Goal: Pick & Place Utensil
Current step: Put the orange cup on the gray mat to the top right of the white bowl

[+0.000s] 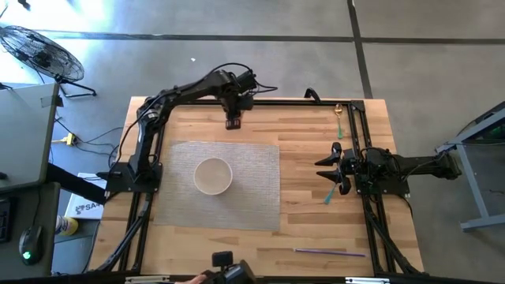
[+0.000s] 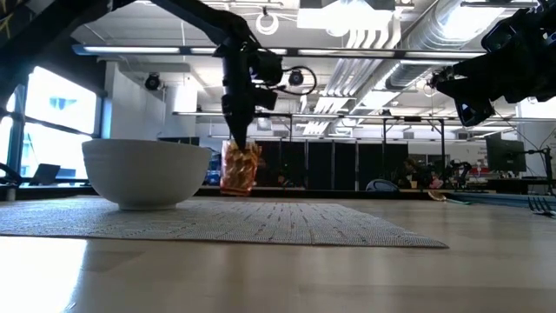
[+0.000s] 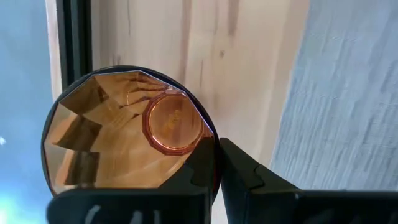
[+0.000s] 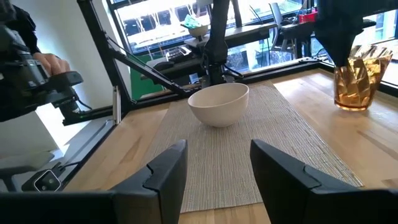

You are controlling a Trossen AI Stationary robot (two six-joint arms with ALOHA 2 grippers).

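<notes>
Left claw point(image 1: 233, 122) clenched on the rim of a faceted amber glass tumbler point(image 2: 240, 169) at the wooden table's point(image 1: 316, 142) far edge; right claw point(image 1: 335, 167) released above a teal-handled utensil point(image 1: 329, 194), likely its pickup.

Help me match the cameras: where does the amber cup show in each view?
High: cup under the left claw, beyond the mat.
Low: right of the bowl, cup at.
Left wrist: fills the left.
Right wrist: upper right.
Shared landmark: the bowl; not in the left wrist view.
</notes>
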